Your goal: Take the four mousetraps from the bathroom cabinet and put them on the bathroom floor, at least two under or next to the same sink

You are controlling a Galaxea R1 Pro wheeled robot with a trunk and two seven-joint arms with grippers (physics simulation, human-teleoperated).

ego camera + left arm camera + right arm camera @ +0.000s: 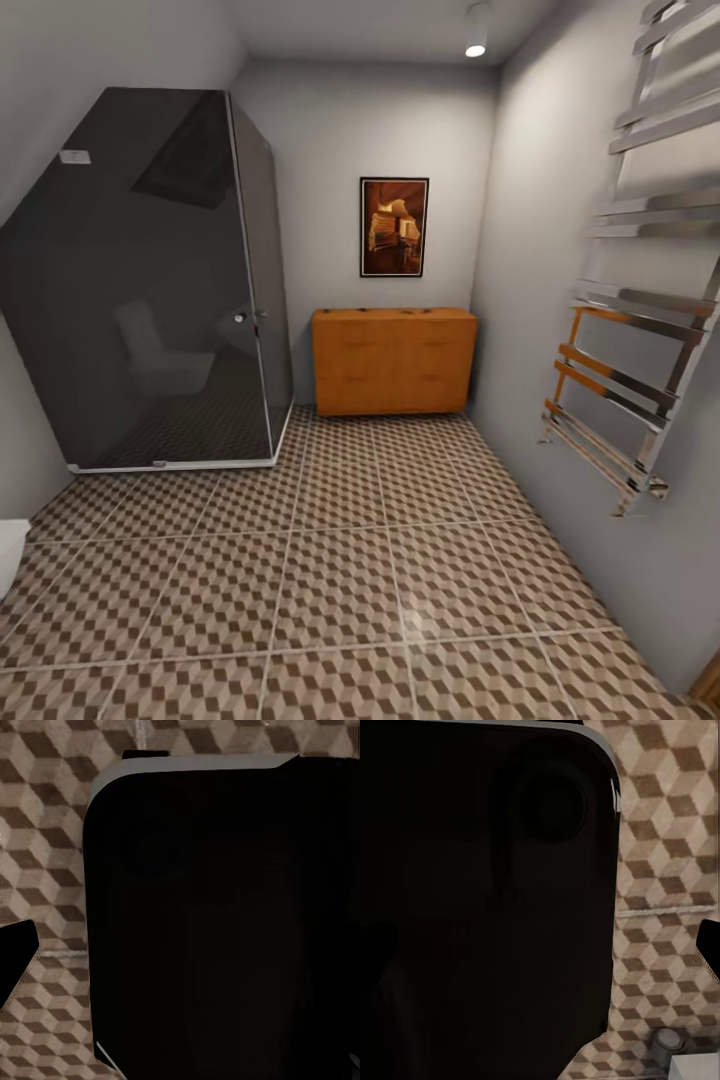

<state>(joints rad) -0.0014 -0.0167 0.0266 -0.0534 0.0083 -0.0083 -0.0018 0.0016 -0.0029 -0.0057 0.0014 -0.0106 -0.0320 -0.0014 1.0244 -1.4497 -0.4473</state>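
Head view looks down a narrow bathroom. An orange-brown wooden cabinet [393, 360] stands against the far wall, under a framed picture [394, 227]. A few small dark specks sit on the cabinet top; these may be the mousetraps [408, 312], but they are too small to tell for certain. A dark glass shower cubicle [150, 280] fills the far left corner. A chrome towel rail [640, 330] hangs on the right wall. The bathroom floor [330, 580], tiled in a brown and beige cube pattern, stretches bare between the camera and the cabinet. A white edge at the lower left may be a toilet.

The robot seems to be on its way to the cabinet, with no trap collected yet. To do this step well, drive straight down the middle of the room, keeping well apart from the towel rail and the shower glass, and stop square to the cabinet front with the top within both arms' reach.

Both wrist views look down at the patterned tiles past a large black rounded part of the robot's body [225, 922]. One dark fingertip of each gripper can be made out at the outer edge of its view, so the grippers look wide open, but I cannot tell whether they hold anything.
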